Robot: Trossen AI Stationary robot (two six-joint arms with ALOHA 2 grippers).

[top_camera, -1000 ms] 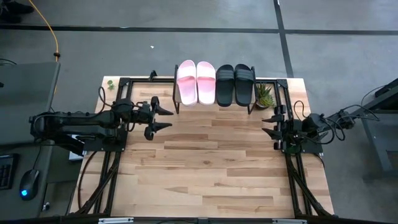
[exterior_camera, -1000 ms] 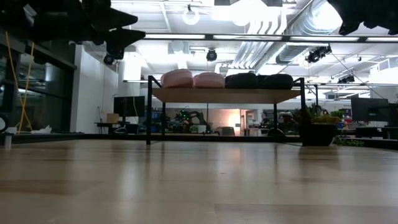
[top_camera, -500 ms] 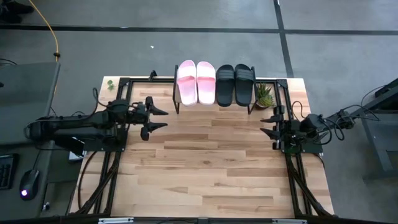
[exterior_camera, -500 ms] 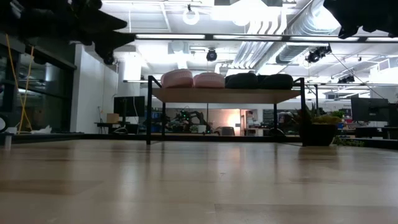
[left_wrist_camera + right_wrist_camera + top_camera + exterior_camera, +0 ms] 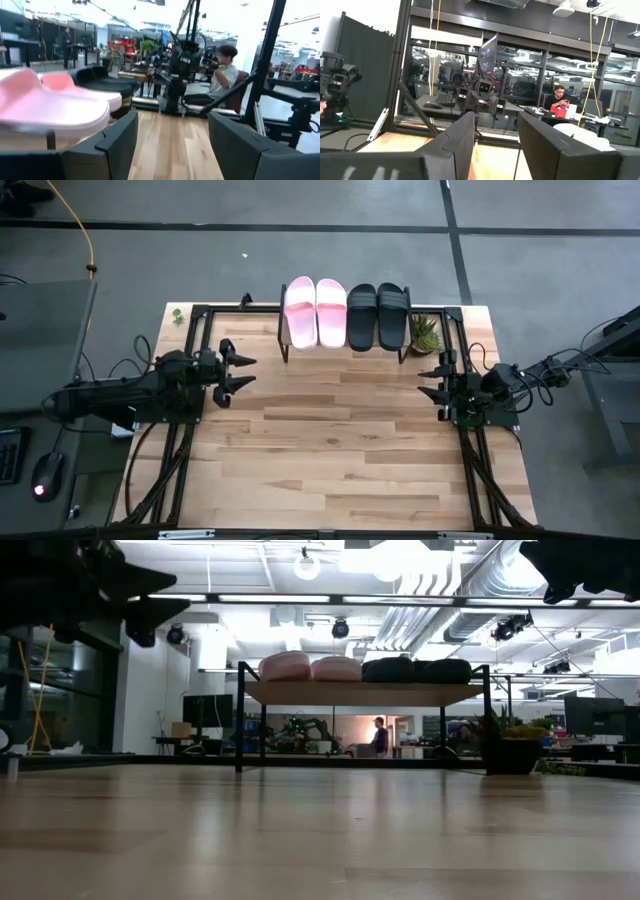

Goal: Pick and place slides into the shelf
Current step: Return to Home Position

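Observation:
Two light pink slides (image 5: 316, 312) and two black slides (image 5: 377, 316) lie side by side, soles down, on the shelf's light wood top board (image 5: 365, 693) at the table's far edge. They also show in the low view (image 5: 310, 667) and the left wrist view (image 5: 55, 102). My left gripper (image 5: 242, 370) is open and empty, at the table's left, short of the shelf. My right gripper (image 5: 428, 381) is open and empty at the table's right edge.
A small potted plant (image 5: 426, 333) stands just right of the shelf. Black metal frames (image 5: 190, 340) run along the table's left and right sides. The wooden tabletop (image 5: 330, 440) spreads in front of the shelf. People show in the room beyond.
My left gripper has drawn back toward the table's left edge, away from the shelf, staying open and empty. The slides have kept still on the shelf.

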